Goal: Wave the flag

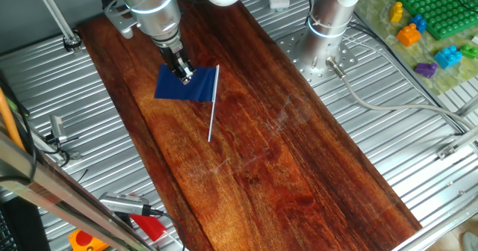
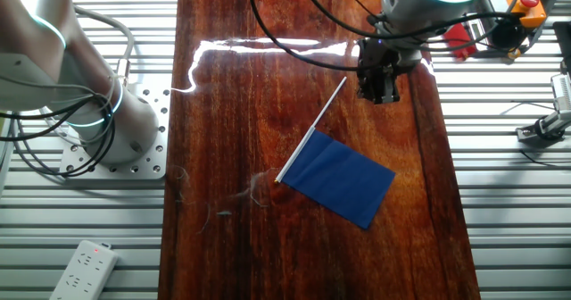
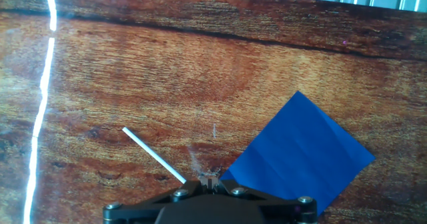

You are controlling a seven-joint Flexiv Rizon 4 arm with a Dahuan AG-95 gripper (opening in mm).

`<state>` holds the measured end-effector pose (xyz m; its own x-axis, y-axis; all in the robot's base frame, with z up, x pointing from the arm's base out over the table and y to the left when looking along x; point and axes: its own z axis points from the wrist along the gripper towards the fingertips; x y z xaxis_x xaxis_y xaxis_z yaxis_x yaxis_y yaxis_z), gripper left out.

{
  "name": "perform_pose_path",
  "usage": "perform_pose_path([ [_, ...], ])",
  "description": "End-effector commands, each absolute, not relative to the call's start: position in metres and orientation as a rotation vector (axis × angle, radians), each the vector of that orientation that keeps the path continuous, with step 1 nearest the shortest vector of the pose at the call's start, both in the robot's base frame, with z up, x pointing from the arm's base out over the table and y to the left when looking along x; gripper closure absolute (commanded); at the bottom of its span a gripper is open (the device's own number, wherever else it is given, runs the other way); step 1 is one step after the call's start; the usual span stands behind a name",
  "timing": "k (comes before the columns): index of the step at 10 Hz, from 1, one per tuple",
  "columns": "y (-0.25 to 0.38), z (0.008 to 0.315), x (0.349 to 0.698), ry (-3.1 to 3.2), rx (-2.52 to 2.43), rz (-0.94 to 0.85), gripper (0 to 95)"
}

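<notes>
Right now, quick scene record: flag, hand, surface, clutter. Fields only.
flag: dark blue cloth on a thin white stick, lying flat on the board
hand: above the board, near the bare end of the stick; not holding the flag
hand state: shut
surface: long wooden board laid on a ribbed metal table
clutter: toy bricks off the board; power strip on the table
task status: flag not picked up yet

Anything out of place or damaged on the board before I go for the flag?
Nothing looks damaged. The flag lies flat on the wooden board, cloth unfolded with faint creases, its white stick straight and whole. The gripper hangs above the stick's bare end. Only glare streaks and faint scratches mark the wood.
</notes>
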<state>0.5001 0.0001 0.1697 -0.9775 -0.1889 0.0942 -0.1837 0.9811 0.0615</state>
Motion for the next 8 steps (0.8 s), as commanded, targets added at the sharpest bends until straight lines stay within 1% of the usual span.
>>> perform_pose_path([
  [1,0.0,0.1701,0.5,-3.025,0.283,-0.078,95.0],
  [8,0.0,0.1701,0.5,-3.022,0.275,-0.078,95.0],
])
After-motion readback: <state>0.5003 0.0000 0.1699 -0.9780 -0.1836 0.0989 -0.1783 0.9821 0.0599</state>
